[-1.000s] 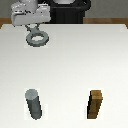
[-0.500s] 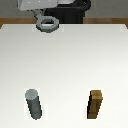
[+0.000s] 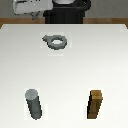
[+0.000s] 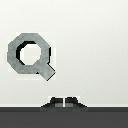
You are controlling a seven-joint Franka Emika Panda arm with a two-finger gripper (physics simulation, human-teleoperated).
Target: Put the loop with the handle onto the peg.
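The loop with the handle (image 3: 55, 41) is a flat gray ring lying on the white table (image 3: 100, 60) toward the far side, its short stub pointing to the exterior view's left. The wrist view shows the loop (image 4: 30, 54) flat on the table, apart from my fingertips. The peg (image 3: 33, 104), a dark gray cylinder, stands near the front at the exterior view's left. My gripper (image 3: 31, 10) hangs high above the far left part of the table. In the wrist view the gripper (image 4: 65, 102) is shut with nothing between its fingers.
A brown wooden block (image 3: 96, 104) stands upright near the front at the exterior view's right, level with the peg. The robot's dark base (image 3: 67, 15) sits behind the table's far edge.
The ring was right under the gripper a second ago. Now it lies free on the table, farther toward the exterior view's right, and the gripper has risen to the picture's top edge.
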